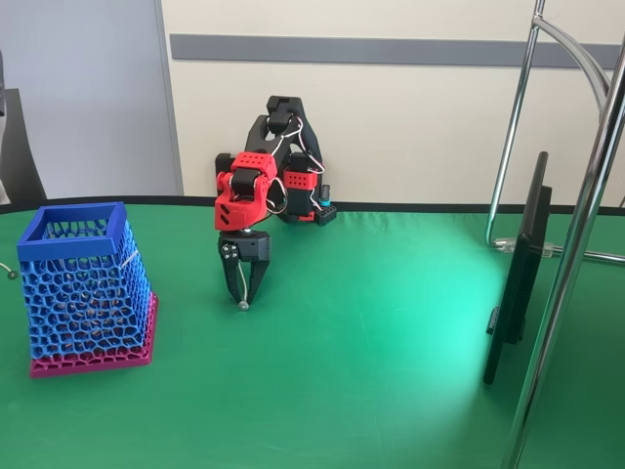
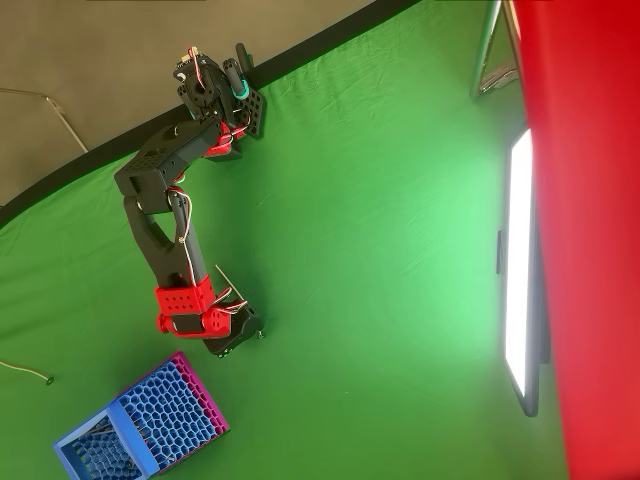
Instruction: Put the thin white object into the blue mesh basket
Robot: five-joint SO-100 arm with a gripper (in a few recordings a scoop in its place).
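Note:
My red and black arm reaches down to the green cloth, and my gripper (image 1: 243,299) (image 2: 252,334) points straight down with its fingers drawn together at the tips. The thin white object's small round knob (image 1: 242,306) (image 2: 262,333) sits right at those tips, touching the cloth. In the overhead view a slim pale shaft (image 2: 226,279) runs back beside my forearm; the fingers hide it in the fixed view. The blue mesh basket (image 1: 73,225) (image 2: 100,432) stands upright on its magenta base, a short way to the left of my gripper in the fixed view.
A short greyish stub with a round tip (image 1: 9,272) (image 2: 35,374) lies on the cloth left of the basket. A dark monitor (image 1: 518,274) and chrome stand tubes (image 1: 576,244) rise at the right. Open green cloth lies between the gripper and the basket.

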